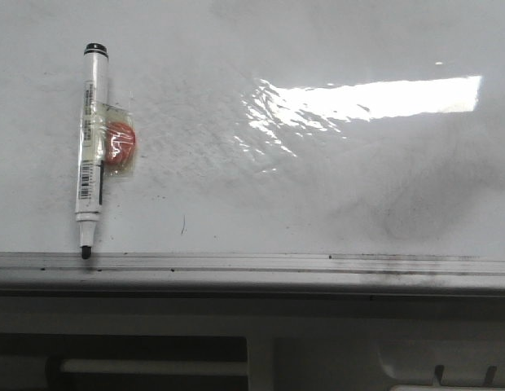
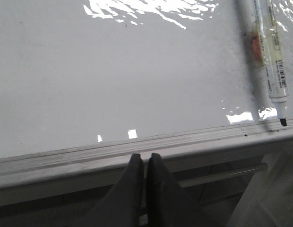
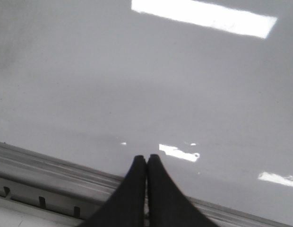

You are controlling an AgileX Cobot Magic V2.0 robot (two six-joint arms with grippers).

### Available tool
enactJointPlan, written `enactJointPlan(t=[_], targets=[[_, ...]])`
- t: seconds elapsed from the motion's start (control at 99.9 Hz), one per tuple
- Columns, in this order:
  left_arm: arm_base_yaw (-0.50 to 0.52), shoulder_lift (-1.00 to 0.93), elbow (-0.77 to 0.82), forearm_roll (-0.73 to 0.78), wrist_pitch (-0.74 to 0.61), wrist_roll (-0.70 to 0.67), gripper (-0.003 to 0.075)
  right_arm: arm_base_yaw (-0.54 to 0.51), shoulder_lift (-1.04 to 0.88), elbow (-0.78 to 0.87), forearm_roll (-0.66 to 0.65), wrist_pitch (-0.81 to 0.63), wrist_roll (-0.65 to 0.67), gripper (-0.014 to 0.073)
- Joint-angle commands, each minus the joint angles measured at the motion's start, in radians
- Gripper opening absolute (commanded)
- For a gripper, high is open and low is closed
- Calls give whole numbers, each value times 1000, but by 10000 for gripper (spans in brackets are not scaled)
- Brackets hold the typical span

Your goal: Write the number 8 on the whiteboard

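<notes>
At the far left of the whiteboard (image 1: pixel 261 187) we see a marker (image 1: pixel 91 151) lying flat. It has a white body and a black cap end that points far, while its dark tip points near and reaches the silver-grey edge strip (image 1: pixel 252 262). The tip is uncovered. A small red round piece (image 1: pixel 119 145) is fixed to the right side of the marker with clear tape. In the left wrist view the same marker (image 2: pixel 271 56) lies along the board, with its tip just at the metal edge.

The left end effector (image 2: pixel 145 163) hangs over the near edge of the whiteboard (image 2: pixel 118 80), to the left of the marker and apart from it. Its two dark fingers (image 2: pixel 132 189) are pressed together and hold nothing.

In the middle of the surface we see grey smudges and fine scratches, and one very short dark stroke (image 1: pixel 183 224) near the edge strip. We cannot see a drawn number 8 on the board in any view.

Further right there is a bright glare patch (image 1: pixel 375 99), and below it a darker grey smear (image 1: pixel 415 216).

The right end effector (image 3: pixel 146 163) is also closed and empty, above the near edge of the whiteboard (image 3: pixel 151 85).
</notes>
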Motion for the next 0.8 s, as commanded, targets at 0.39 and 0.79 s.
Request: enactJointPlan(t=[0.39, 0.79], targets=[[-2, -27, 39, -11, -37, -9, -20, -7, -22, 10, -16, -23, -2, -63], [-2, -27, 39, -43, -109, -9, -20, -7, -22, 10, -108, -109, -2, -63]])
